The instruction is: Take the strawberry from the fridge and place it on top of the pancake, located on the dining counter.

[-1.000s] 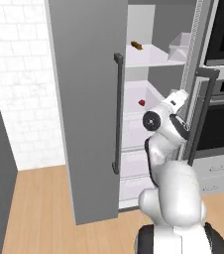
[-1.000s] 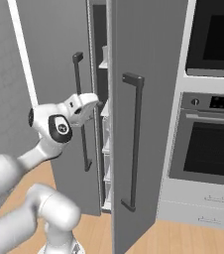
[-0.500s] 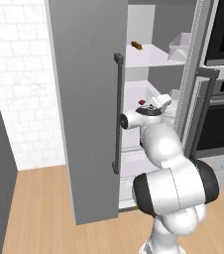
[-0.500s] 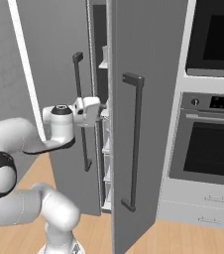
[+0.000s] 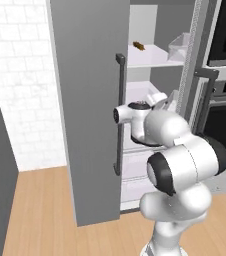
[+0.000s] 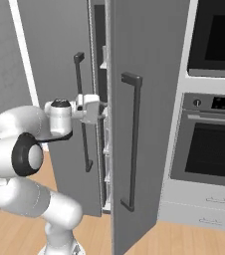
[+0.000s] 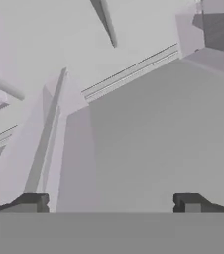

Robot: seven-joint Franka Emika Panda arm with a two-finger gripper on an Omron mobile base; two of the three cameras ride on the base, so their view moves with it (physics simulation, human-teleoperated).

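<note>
The fridge (image 5: 90, 100) stands with its right door swung open, showing white shelves; from the right it appears as grey doors (image 6: 149, 50) with dark bar handles. My gripper (image 5: 163, 100) reaches in at the middle shelf and slips through the door gap (image 6: 98, 110). The hand view looks at pale fridge walls and shelf edges, and the gripper (image 7: 111, 201) is open with nothing between its fingertips (image 7: 34, 202). My wrist and arm hide the strawberry. The pancake and the dining counter are out of view.
A small brown-and-orange item (image 5: 138, 46) sits on the upper shelf and a clear bin (image 5: 180, 45) is on the inside of the right door. Black-windowed wall ovens (image 6: 214, 149) stand right of the fridge. The left door's bar handle (image 5: 119, 115) is close to my wrist. Wood floor (image 5: 40, 210) lies below.
My arm has folded and swung its hand further into the fridge at the middle shelf. The strawberry, visible on that shelf a second ago, is now covered by my wrist.
</note>
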